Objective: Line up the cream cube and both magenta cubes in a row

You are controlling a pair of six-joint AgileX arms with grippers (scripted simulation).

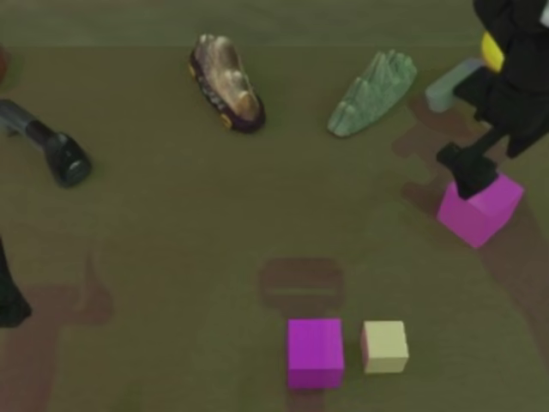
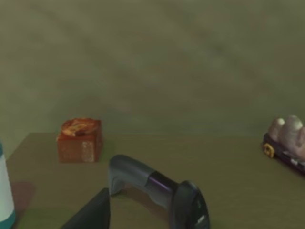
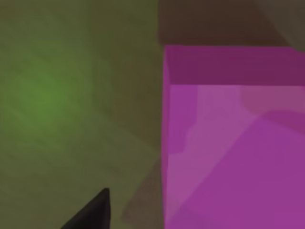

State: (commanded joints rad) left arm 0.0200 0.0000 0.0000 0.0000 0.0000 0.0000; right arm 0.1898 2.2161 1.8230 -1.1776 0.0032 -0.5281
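Near the table's front edge, one magenta cube (image 1: 315, 353) and the smaller cream cube (image 1: 384, 347) sit side by side with a narrow gap between them. The other magenta cube (image 1: 485, 213) rests farther back at the right, turned at an angle. My right gripper (image 1: 467, 176) is directly over its back corner and open. In the right wrist view this cube (image 3: 228, 143) takes up much of the right half; one dark fingertip (image 3: 97, 210) stands apart from its side, and the other finger is hidden. My left gripper (image 1: 10, 305) is parked at the left edge, open and empty.
A brown shoe (image 1: 226, 81) and a pale green carved piece (image 1: 371, 93) lie at the back. A dark handheld scanner (image 1: 51, 146) lies at the back left. A grey-green object (image 1: 450, 86) is partly hidden by the right arm. An orange box (image 2: 79, 140) stands beyond the scanner (image 2: 162, 191).
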